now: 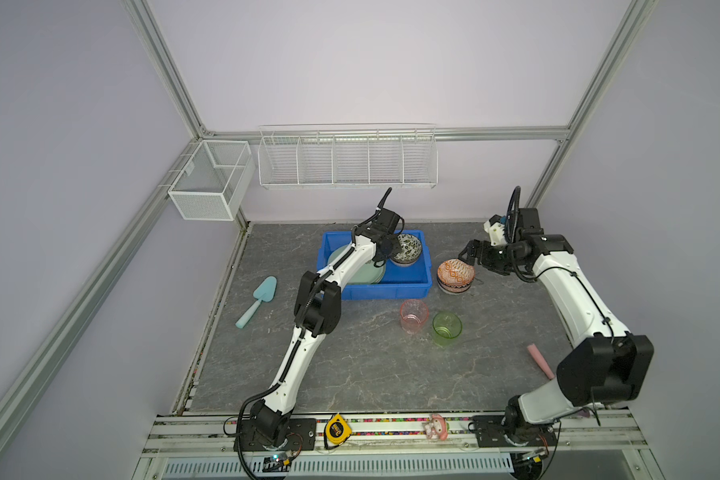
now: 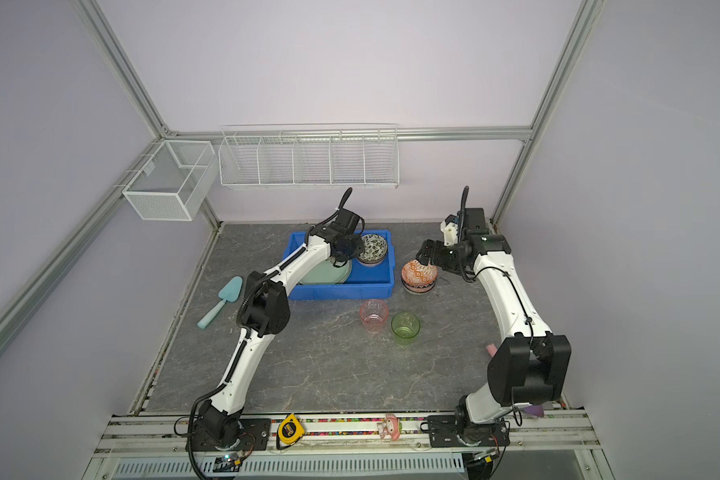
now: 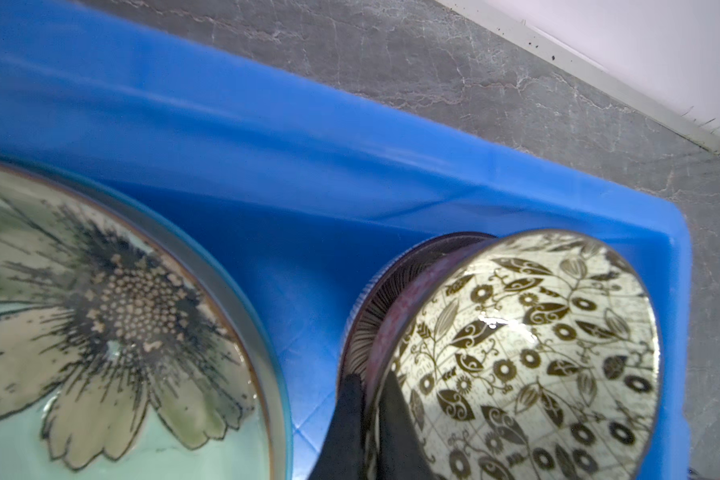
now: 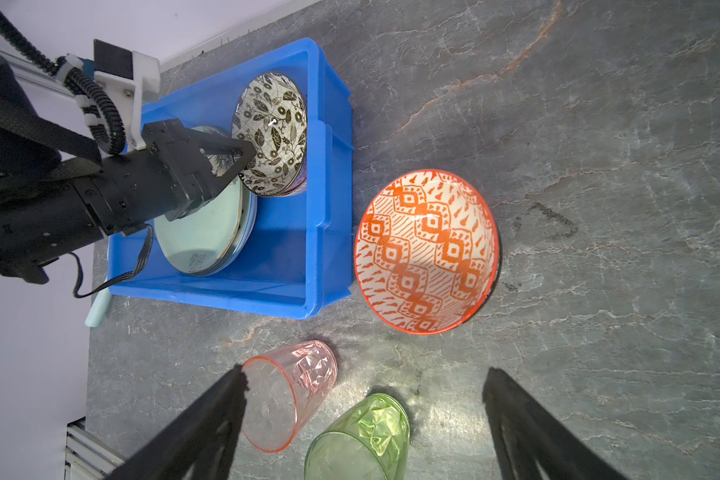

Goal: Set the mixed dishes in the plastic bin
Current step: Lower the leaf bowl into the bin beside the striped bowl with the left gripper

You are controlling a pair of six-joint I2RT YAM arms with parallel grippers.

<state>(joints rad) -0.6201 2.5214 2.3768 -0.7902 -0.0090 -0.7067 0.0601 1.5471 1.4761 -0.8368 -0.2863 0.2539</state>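
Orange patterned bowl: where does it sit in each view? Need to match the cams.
In a top view: orange patterned bowl on the table, just right of the blue bin.
In a top view: bowl likewise just right of the bin.
Left wrist: not in it; bin shows.
Right wrist: bowl near the picture's middle, beside the bin.
Shared landmark: the blue bin, in all four.

A teal scoop [image 1: 262, 294] lies on the gray table [image 1: 371, 374]. A white basket [image 1: 208, 185] and a white rack [image 1: 348, 160] hang behind.
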